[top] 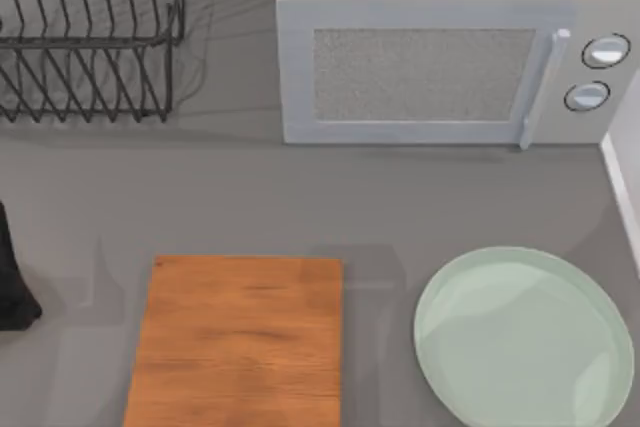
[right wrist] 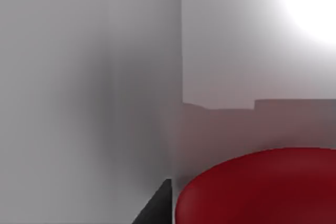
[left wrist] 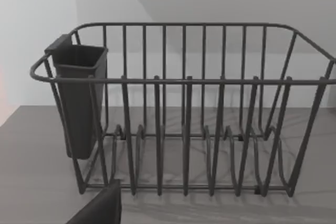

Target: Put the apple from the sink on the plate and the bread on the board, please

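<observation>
The glossy red apple (right wrist: 262, 187) looms very close in the right wrist view, among smooth pale grey walls (right wrist: 94, 103) that look like the sink's inside. A dark part of my right gripper (right wrist: 158, 207) sits right beside the apple; whether it holds the fruit is not visible. On the grey counter the orange-brown wooden board (top: 240, 342) lies front centre, bare. To its right is the pale mint-green plate (top: 525, 337), also bare. The bread is out of view. My left arm (top: 12, 287) is at the far left edge, its gripper (left wrist: 100, 208) facing the rack.
A white microwave (top: 440, 57) stands at the back right, door shut. A dark wire dish rack (top: 85, 37) with a cutlery cup (left wrist: 79, 98) fills the back left corner. A pale raised edge (top: 620, 182) runs along the counter's right side.
</observation>
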### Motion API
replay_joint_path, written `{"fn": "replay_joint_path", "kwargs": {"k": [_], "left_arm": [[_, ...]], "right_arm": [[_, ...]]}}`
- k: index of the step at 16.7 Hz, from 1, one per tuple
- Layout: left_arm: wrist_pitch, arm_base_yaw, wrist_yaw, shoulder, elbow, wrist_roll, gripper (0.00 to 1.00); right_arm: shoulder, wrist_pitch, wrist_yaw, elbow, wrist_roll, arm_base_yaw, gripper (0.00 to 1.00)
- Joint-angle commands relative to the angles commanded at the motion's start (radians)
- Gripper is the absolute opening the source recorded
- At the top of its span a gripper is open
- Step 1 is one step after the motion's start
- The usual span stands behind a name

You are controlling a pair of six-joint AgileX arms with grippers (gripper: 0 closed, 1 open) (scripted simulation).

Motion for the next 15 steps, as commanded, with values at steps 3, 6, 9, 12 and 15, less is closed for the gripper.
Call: {"fn": "replay_joint_path", "kwargs": {"k": [3,6,9,12,15], "left_arm": [[0.0,0.0,0.0,0.0,0.0,0.0,1.0],[0.0,0.0,0.0,0.0,0.0,0.0,1.0],[0.0,0.0,0.0,0.0,0.0,0.0,1.0],[0.0,0.0,0.0,0.0,0.0,0.0,1.0],[0.0,0.0,0.0,0.0,0.0,0.0,1.0]], "right_arm": [[-0.067,-0.034,-0.016,0.017,0.009,0.002,0.0],[-0.116,-0.103,-0.017,0.054,0.008,0.002,0.0],[-0.172,-0.239,-0.017,0.092,0.007,0.002,0.0],[-0.234,-0.33,-0.018,0.134,0.006,0.001,0.0],[-0.243,-0.339,-0.018,0.142,0.006,0.001,0.0]]}}
